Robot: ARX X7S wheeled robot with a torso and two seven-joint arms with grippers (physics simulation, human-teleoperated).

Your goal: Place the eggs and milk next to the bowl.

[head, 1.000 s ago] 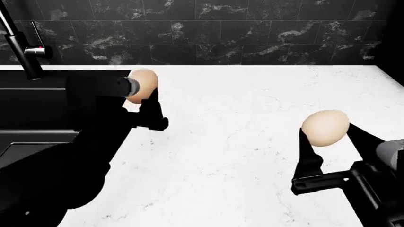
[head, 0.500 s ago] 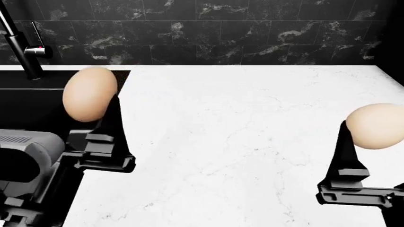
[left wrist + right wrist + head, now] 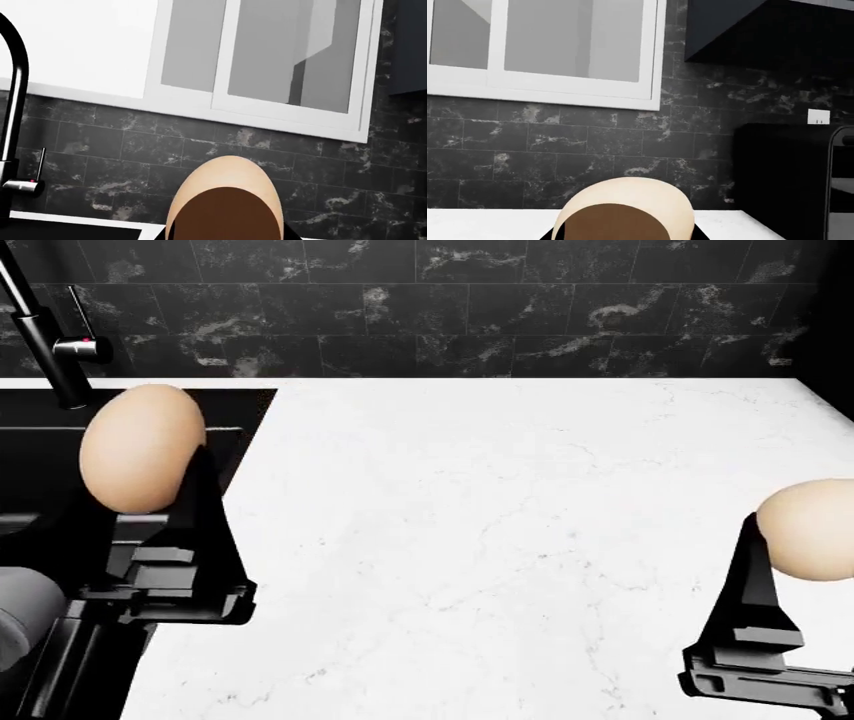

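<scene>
Items as I see them from my station:

- Egg in my left gripper (image 3: 160, 490): the left egg (image 3: 140, 448) has a smooth, matt tan shell, no gloss.
- Egg in my right gripper (image 3: 787, 560): the right egg (image 3: 810, 530) has the same smooth matt finish, paler beige.
- Gripper fingers (image 3: 200, 530): black, matt, looks like hard plastic.
- Countertop (image 3: 507, 540) below both grippers: white marble look with faint grey veins, smooth.
- Backsplash (image 3: 467, 310) beyond the grippers: black marbled tile, slightly glossy.
- Faucet (image 3: 47, 340) beyond my left gripper: black, satin metal look.
- Window frame (image 3: 220, 60): plain white, smooth.
</scene>
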